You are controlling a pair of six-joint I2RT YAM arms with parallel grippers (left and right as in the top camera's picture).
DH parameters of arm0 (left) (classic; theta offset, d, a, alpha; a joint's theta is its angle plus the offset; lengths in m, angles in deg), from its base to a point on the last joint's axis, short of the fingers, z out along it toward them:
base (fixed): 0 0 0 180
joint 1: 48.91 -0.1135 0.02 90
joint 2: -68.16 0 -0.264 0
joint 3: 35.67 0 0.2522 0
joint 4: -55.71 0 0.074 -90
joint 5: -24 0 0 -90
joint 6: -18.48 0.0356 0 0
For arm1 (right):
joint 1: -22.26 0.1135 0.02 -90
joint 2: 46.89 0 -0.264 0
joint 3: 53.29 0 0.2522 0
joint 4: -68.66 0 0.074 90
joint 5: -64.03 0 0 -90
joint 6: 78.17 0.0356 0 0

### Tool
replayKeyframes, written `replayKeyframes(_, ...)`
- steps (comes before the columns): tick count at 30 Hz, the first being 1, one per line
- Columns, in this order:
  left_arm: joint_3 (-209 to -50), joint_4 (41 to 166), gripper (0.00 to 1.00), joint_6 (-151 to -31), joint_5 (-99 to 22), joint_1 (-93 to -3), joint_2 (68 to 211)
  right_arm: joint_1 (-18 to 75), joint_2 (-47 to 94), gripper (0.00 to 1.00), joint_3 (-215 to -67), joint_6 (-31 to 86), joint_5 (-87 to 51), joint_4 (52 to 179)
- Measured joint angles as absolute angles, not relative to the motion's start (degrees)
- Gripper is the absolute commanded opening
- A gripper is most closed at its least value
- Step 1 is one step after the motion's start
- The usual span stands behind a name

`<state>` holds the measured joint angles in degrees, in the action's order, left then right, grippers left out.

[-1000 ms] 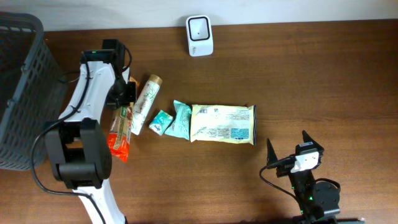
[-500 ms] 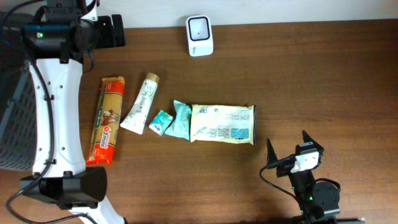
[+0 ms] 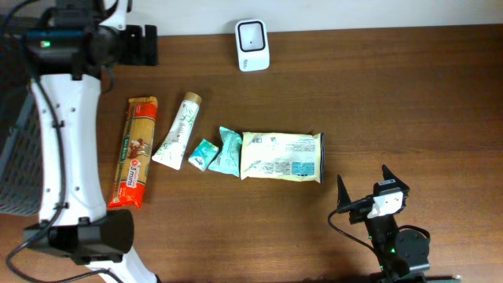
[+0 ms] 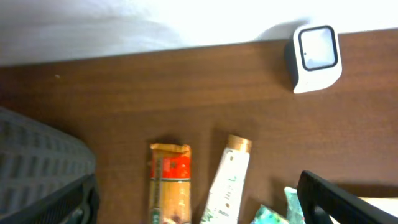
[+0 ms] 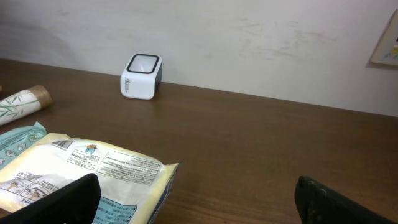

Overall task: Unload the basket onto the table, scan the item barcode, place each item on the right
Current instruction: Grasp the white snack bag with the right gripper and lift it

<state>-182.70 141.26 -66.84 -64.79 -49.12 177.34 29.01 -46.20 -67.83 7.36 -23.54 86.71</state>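
Dark brown wood-grain worktop [image 3: 409, 102]. White box-shaped plastic scanner [image 3: 252, 45], grey window. Orange-red long pasta packet [image 3: 134, 152], yellow middle. Cream squeeze tube [image 3: 178, 131], green leaf print, tan cap. Small teal carton [image 3: 204, 154]. Teal foil sachet [image 3: 229, 151]. Pale yellow flat pack [image 3: 281, 156], blue label panel. Dark grey lattice plastic basket [image 3: 14, 169].

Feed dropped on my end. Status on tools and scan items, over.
Left tool open, empty. Right tool open, empty. Pasta pack flat on table. Scanner unobstructed.
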Motion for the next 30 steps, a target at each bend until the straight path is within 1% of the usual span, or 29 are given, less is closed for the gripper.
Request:
replayKeyframes(1, -185.0, 142.6, 0.99, -65.0, -63.4, -51.0, 177.3, 29.0, -46.2, 0.99, -67.8, 7.4, -23.5, 86.7)
replayKeyframes(3, -189.2, 143.8, 0.99, -61.3, -60.8, -57.5, 177.3, 29.0, -46.2, 0.99, -67.8, 6.9, -24.0, 86.1)
replayKeyframes(6, -189.8, 142.7, 0.99, -59.1, -58.7, -66.3, 177.3, 29.0, -46.2, 0.98, -67.8, 6.2, -24.8, 85.4)
replayKeyframes(7, -189.8, 141.9, 0.99, -58.9, -58.1, -70.9, 177.3, 29.0, -46.2, 0.99, -67.8, 6.0, -24.8, 85.9)
replayKeyframes(9, -189.8, 140.8, 0.99, -58.8, -57.2, -74.5, 177.3, 28.9, -46.2, 0.99, -67.8, 5.9, -20.9, 84.6)
replayKeyframes(12, -189.8, 141.4, 0.99, -58.8, -56.9, -75.6, 177.3, 28.9, -42.5, 0.99, -72.2, 7.6, -15.8, 85.5)
replayKeyframes(14, -189.8, 142.8, 0.99, -58.7, -56.7, -75.5, 177.3, 28.9, -32.6, 0.99, -83.4, 8.5, -14.0, 89.1)
replayKeyframes(15, -189.8, 142.6, 0.99, -58.7, -56.7, -75.5, 177.3, 28.9, -29.0, 0.99, -88.6, 8.6, -13.6, 94.2)
replayKeyframes(16, -189.9, 142.8, 0.99, -58.6, -56.4, -75.5, 177.3, 28.8, -19.0, 0.99, -98.1, 8.7, -12.3, 100.7)
replayKeyframes(18, -189.9, 142.6, 0.99, -58.6, -56.3, -75.5, 177.2, 28.7, -3.6, 0.98, -113.3, 8.7, -9.7, 112.3)
replayKeyframes(19, -189.9, 142.7, 0.99, -58.6, -56.3, -75.5, 177.2, 28.7, 3.4, 0.98, -119.2, 8.7, -8.3, 115.8)
replayKeyframes(20, -189.9, 142.6, 0.99, -58.6, -56.3, -75.5, 177.2, 28.7, 7.5, 0.98, -122.6, 8.8, -7.4, 120.8)
replayKeyframes(21, -189.9, 142.6, 0.99, -58.6, -56.3, -75.5, 177.2, 28.7, 14.4, 0.99, -126.6, 8.9, -5.8, 123.2)
replayKeyframes(22, -189.9, 142.6, 0.99, -58.6, -56.3, -75.5, 177.2, 28.7, 21.0, 0.98, -128.2, 9.5, -3.8, 124.3)
replayKeyframes(24, -189.9, 142.6, 0.99, -58.6, -56.3, -75.5, 177.1, 28.7, 28.9, 1.0, -129.3, 10.8, 3.0, 122.2)
replayKeyframes(26, -189.9, 142.6, 0.99, -58.6, -56.3, -75.5, 177.1, 27.2, 37.4, 0.81, -129.3, 13.4, 6.8, 123.5)
replayKeyframes(27, -189.9, 142.7, 0.99, -58.6, -56.3, -75.5, 177.1, 25.0, 40.1, 0.76, -129.3, 14.6, 8.1, 124.1)
replayKeyframes(28, -189.9, 142.6, 0.99, -58.6, -56.3, -75.5, 177.1, 20.7, 44.9, 0.75, -129.4, 15.1, 10.8, 124.3)
replayKeyframes(30, -189.9, 142.6, 0.99, -58.6, -56.3, -75.5, 177.1, 16.5, 54.2, 0.73, -129.4, 14.4, 14.1, 124.2)
